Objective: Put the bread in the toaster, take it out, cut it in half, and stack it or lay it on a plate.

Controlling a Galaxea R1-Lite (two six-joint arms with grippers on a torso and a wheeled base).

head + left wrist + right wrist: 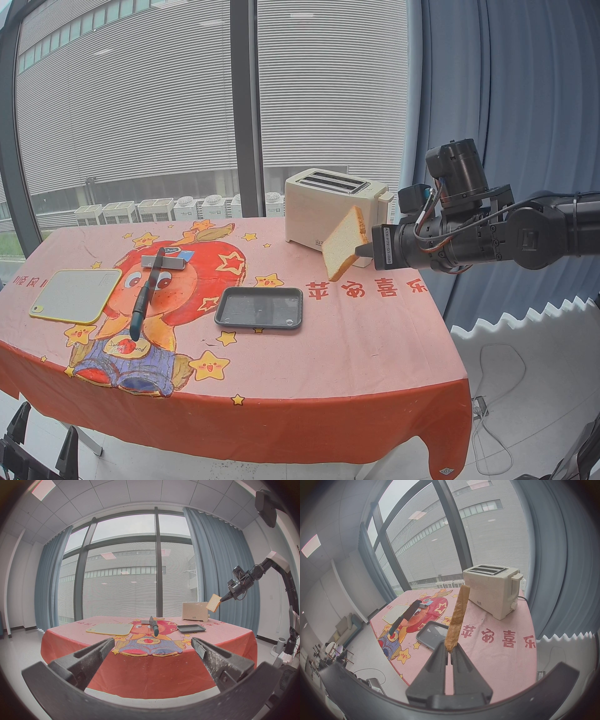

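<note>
Over the right end of the table (350,350), just beside the white toaster (325,209): the right gripper (361,250), jaws clenched on one corner of the bread (345,244). The slice hangs tilted in the air, clear of the cloth, its broad face turned towards the left of the table and its crust edge towards the wrist camera. On the cloth, from left to right: a pale cutting board (75,295) with a yellow rim; a knife (145,294) with its blade end propped on a grey rest (164,262) and its teal handle pointing at the near edge; a dark rectangular tray (259,307), well apart from the bread. The left gripper (152,644) is held back from the near edge of the table, jaws spread wide, grasping nothing
</note>
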